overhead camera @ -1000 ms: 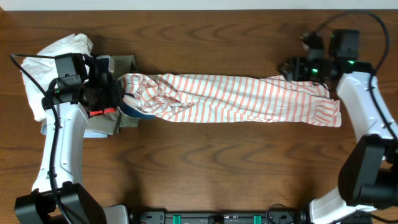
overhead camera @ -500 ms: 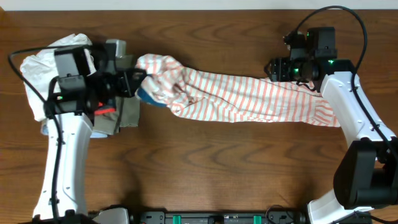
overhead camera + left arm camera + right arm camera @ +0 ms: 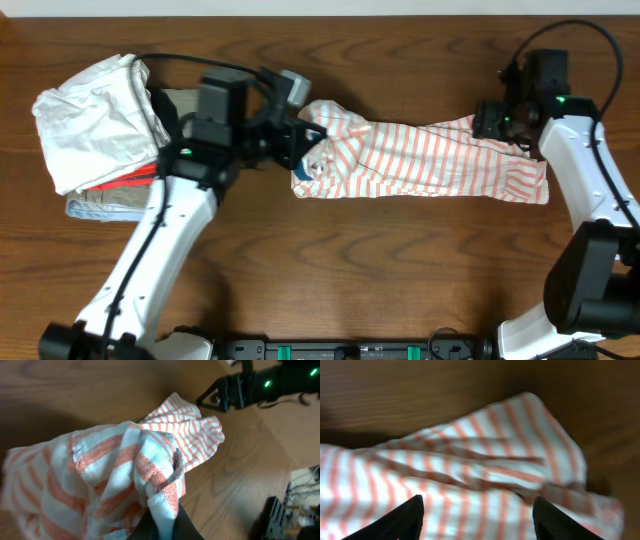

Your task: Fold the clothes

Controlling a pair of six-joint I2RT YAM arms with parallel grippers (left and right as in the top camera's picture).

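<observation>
now the striped shirt (image 3: 430,160) lies stretched across the table (image 3: 350,280), from the centre out toward 3 o'clock, with its 9 o'clock end bunched up. the left gripper (image 3: 303,140) is clamped tight on that bunched end, and the left wrist view shows a fold of striped cloth pinched between its jaws. the right gripper (image 3: 492,120) hovers at the shirt's 1 o'clock edge, its fingers (image 3: 402,519) spread wide with nothing gripped between them, the cloth lying just beyond. at 9 o'clock on the table sits a pile of other garments with a white garment (image 3: 90,120) on top
</observation>
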